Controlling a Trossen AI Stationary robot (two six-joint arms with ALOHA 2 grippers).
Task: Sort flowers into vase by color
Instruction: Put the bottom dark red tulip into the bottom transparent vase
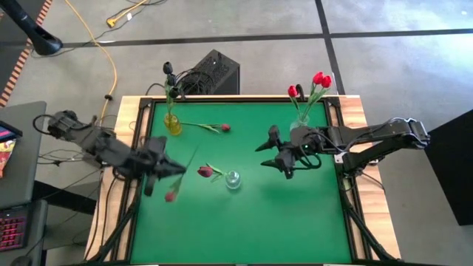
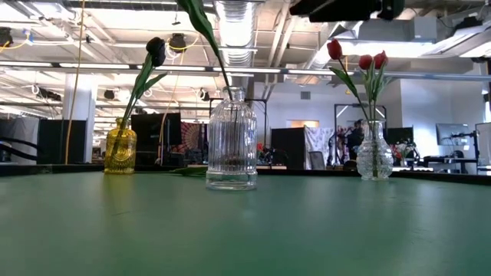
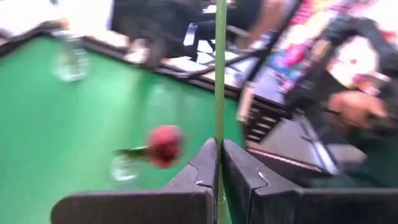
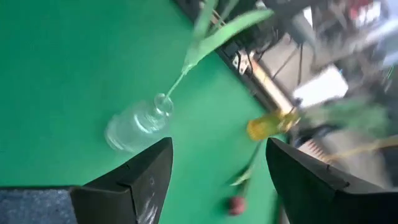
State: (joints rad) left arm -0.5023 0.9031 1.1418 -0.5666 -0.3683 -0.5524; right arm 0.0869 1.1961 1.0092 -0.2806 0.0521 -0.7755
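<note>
My left gripper point(image 1: 164, 174) is over the left half of the green table, shut on a crimson tulip point(image 1: 170, 196). My right gripper point(image 1: 275, 159) hangs open above the table's right half, near the clear vase point(image 1: 301, 122) with red tulips point(image 1: 319, 80), touching nothing. A clear ribbed vase point(image 2: 231, 142) stands mid-table with one crimson tulip point(image 1: 205, 171) leaning out of it. A yellow vase point(image 1: 172, 122) at the far left holds near-black tulips point(image 1: 168, 70). Another crimson tulip point(image 1: 224, 128) lies flat on the table beside it. My left gripper pinches the tulip's thin green stem point(image 3: 219, 124) between its two fingers, which lie across the stem. The bud end point(image 1: 170, 196) points toward the near edge and the stem's free end point(image 1: 194, 150) toward the far edge. The tulip is lifted clear of the table.
A raised frame point(image 1: 347, 177) borders the green table. A black box point(image 1: 214, 70) with cables sits beyond the far edge. Open green surface point(image 1: 244, 229) fills the near half of the table. My right gripper point(image 4: 217, 168) looks down on the middle vase point(image 4: 134, 127).
</note>
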